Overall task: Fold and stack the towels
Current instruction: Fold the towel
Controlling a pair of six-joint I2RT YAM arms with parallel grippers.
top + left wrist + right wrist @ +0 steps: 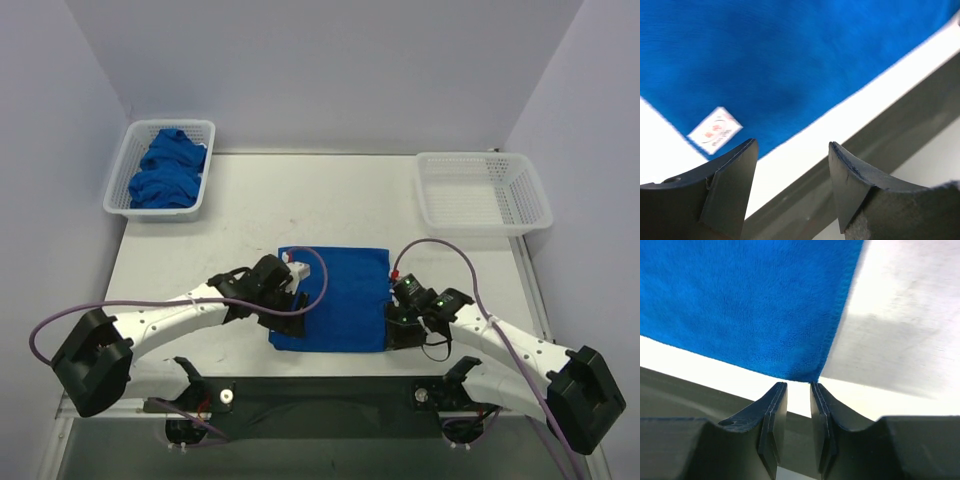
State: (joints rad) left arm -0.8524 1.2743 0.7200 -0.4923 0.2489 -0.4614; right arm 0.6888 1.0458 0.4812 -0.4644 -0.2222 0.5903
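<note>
Starting the first fold, by my read: one flat blue cloth towel (335,295) lies spread on the white desk (300,200), centre of the near edge, w/ no fold in it yet. L gripper (792,145) sits at the towel's near-left corner, jaws spread wide, nothing between them. A small white care label (715,130) shows on the cloth just ahead. R gripper (798,385) is at the near-right corner, jaws almost pressed together w/ a narrow gap. The cloth's corner tip is right at that gap but not pinched, as far as I can see.

Far-left corner: white plastic mesh basket (160,124) w/ a heap of crumpled blue towels (168,170), prob. several, exact no. unclear. Far-right corner: second white mesh basket (480,157), nothing in it.

Done: one towel laid flat. To do: grip both near corners, fold, stack, then repeat for the heap. Very early on.
</note>
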